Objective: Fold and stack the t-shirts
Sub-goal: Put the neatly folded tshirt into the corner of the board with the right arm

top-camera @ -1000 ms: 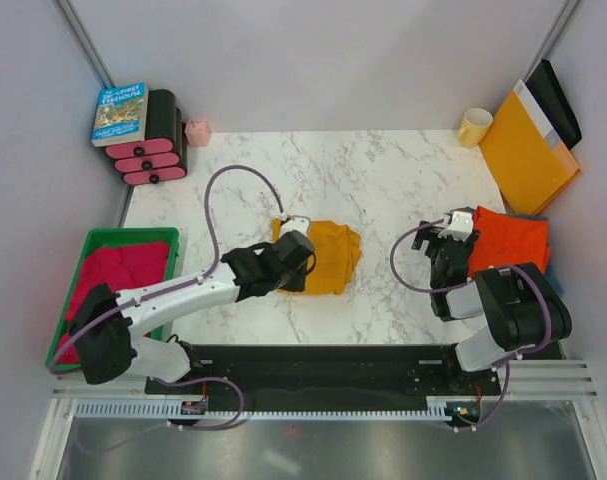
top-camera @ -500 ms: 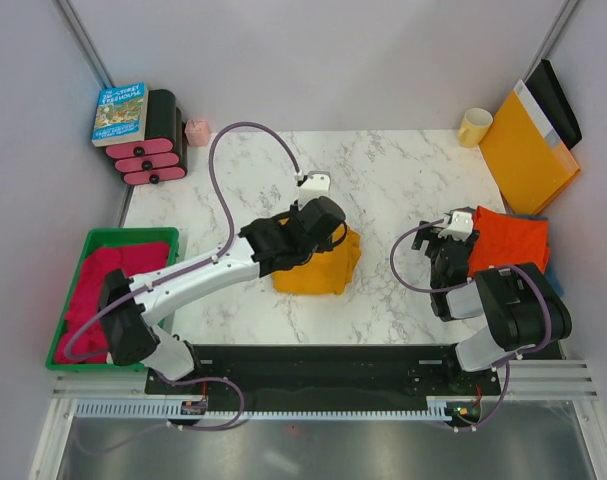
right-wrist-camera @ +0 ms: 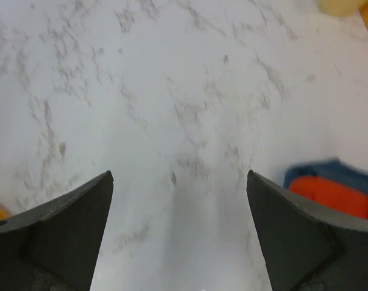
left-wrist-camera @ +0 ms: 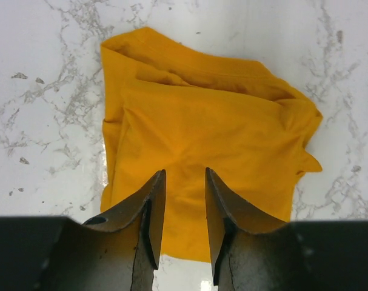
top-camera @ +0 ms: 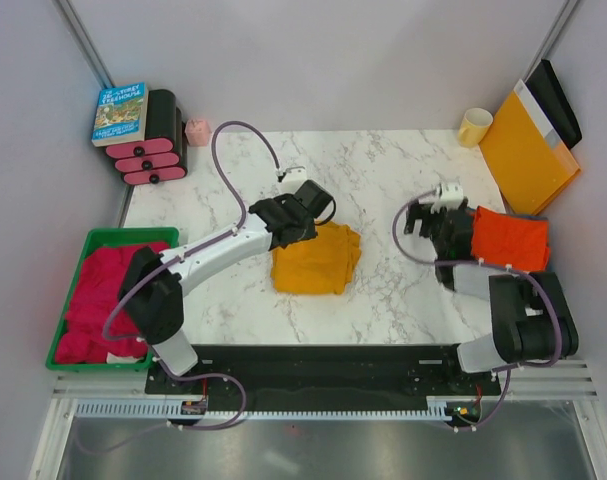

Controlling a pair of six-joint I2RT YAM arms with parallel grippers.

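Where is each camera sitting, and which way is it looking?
Top external: above and behind the arm bases, looking down at the table; left arm and right arm show.
Left wrist: on the left wrist, looking down at the mustard-yellow t-shirt; two fingers of the left gripper show.
Right wrist: on the right wrist, looking across the table, with the orange-red t-shirt only at the right edge; open fingers of the right gripper show.
Shared: top and left wrist views both show the mustard-yellow t-shirt.

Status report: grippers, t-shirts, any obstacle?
Left gripper part open, empty, above folded mustard-yellow cloth t-shirt. Right gripper wide open, empty. Orange-red cloth t-shirt on blue one. No obstacle between them.
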